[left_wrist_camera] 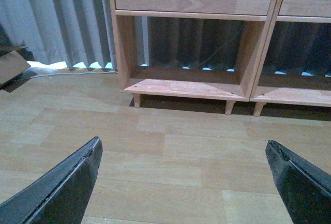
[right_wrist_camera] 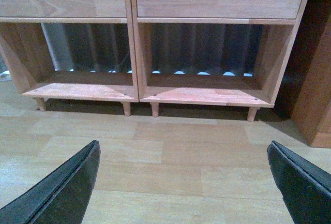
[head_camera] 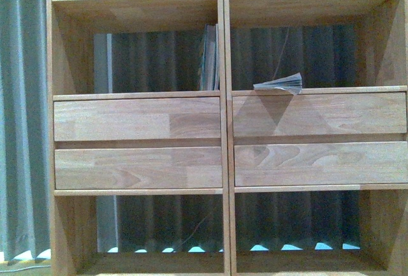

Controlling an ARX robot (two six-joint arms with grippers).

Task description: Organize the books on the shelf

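Black left gripper [left_wrist_camera: 182, 144] and right gripper [right_wrist_camera: 184, 144] jaws spread. Fanned greyish book [head_camera: 279, 85] lies three o'clock of upright teal-edged books [head_camera: 209, 57].

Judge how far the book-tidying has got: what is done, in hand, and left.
Done: upright books stand in the shelf, against its centre divider. In hand: nothing; left claw and right claw hang open and empty. Left: the flat book lies in the right compartment.

No text, label or number is legible anywhere.
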